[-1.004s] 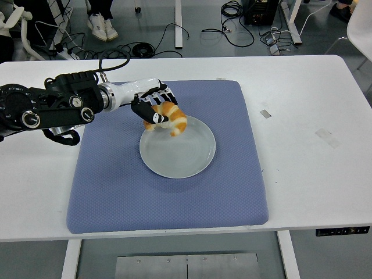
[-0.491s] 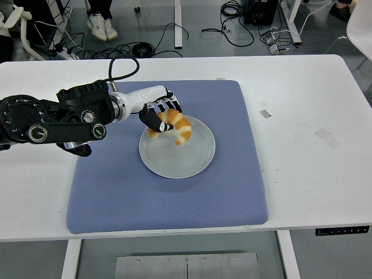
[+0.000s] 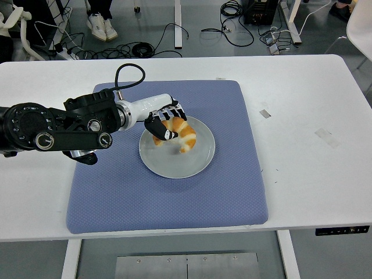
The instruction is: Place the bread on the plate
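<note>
A golden croissant (image 3: 182,135) is held in my left hand (image 3: 165,123), which reaches in from the left over the upper left part of a round grey plate (image 3: 180,161). The fingers curl around the croissant's left end. The croissant hangs low over the plate's upper middle; I cannot tell whether it touches the plate. The plate lies on a blue mat (image 3: 128,192). My right arm is out of view.
The blue mat covers the middle of the white table (image 3: 314,174). Small tape marks (image 3: 265,113) sit on the table to the right of the mat. Cables and a person's feet (image 3: 102,25) show on the floor beyond the far edge.
My left hand has moved right and down with the croissant, from the plate's upper left rim to over the plate's upper middle.
</note>
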Robot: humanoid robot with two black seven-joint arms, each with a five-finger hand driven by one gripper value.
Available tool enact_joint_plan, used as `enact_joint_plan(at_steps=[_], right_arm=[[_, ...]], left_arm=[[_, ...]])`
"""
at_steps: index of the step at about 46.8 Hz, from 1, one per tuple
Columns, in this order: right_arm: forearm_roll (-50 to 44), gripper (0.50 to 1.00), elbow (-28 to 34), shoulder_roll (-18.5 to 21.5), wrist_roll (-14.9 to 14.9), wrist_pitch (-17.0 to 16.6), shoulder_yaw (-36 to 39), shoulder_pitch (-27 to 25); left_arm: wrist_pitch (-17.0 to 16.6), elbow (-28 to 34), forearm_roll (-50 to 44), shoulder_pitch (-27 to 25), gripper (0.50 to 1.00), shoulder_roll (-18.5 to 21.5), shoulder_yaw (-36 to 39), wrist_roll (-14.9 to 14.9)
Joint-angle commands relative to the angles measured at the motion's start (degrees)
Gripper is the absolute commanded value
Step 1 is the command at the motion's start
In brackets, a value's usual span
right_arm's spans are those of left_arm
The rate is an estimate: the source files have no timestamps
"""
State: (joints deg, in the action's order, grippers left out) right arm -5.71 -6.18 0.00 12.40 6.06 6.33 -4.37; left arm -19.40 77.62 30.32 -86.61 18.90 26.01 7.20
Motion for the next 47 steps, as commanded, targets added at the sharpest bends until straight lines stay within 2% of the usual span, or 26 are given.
enact_joint_plan(at_steps=[1, 30, 38, 44, 47], right_arm=[[0.0, 1.000, -0.1, 0.0, 0.0, 0.0, 0.0, 0.1], [0.0, 1.000, 0.0, 0.0, 0.0, 0.0, 0.0, 0.1], [0.0, 1.000, 0.0, 0.0, 0.0, 0.0, 0.0, 0.1], [0.0, 1.000, 0.0, 0.0, 0.0, 0.0, 0.0, 0.1], [0.0, 1.000, 0.0, 0.0, 0.0, 0.0, 0.0, 0.1]], left_arm=[[-0.1, 0.0, 0.0, 0.3, 0.500, 0.0, 0.0, 0.0], [-0.9, -0.1, -0.3, 1.9, 0.500, -0.4, 0.0, -0.1], [-0.5, 0.2, -0.6, 2.0, 0.584, -0.4, -0.1, -0.2], [-0.4, 0.3, -0.8, 2.0, 0.728, -0.4, -0.1, -0.2], [-0.4, 0.3, -0.9, 2.0, 0.764, -0.4, -0.2, -0.2]])
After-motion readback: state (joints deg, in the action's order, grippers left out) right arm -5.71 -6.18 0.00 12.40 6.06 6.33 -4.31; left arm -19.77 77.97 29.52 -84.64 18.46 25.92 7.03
